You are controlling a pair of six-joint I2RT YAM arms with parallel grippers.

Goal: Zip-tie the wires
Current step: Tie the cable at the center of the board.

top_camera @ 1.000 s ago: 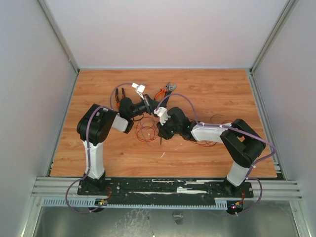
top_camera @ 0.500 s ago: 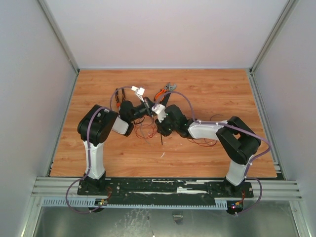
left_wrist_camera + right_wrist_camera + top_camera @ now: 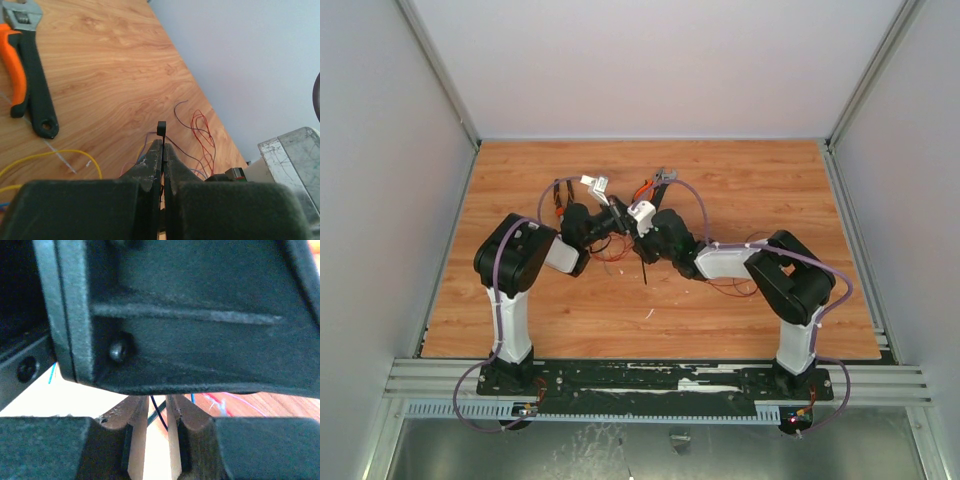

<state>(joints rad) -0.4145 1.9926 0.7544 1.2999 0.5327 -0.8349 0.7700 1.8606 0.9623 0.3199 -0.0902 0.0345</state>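
I see left tool (image 3: 162, 149) clamped tight on the zip tie (image 3: 161, 128), head poking just past the tips; right tool (image 3: 157, 412) jaws narrowly apart, thin black strand (image 3: 159, 416) in the gap, can't tell if it touches; wires (image 3: 202, 131) looped on the worktop (image 3: 100, 75) just beyond.

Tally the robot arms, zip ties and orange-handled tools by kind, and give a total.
Robot arms (left arm, right arm): 2
zip tie: 1
orange-handled tools: 2
Total: 5
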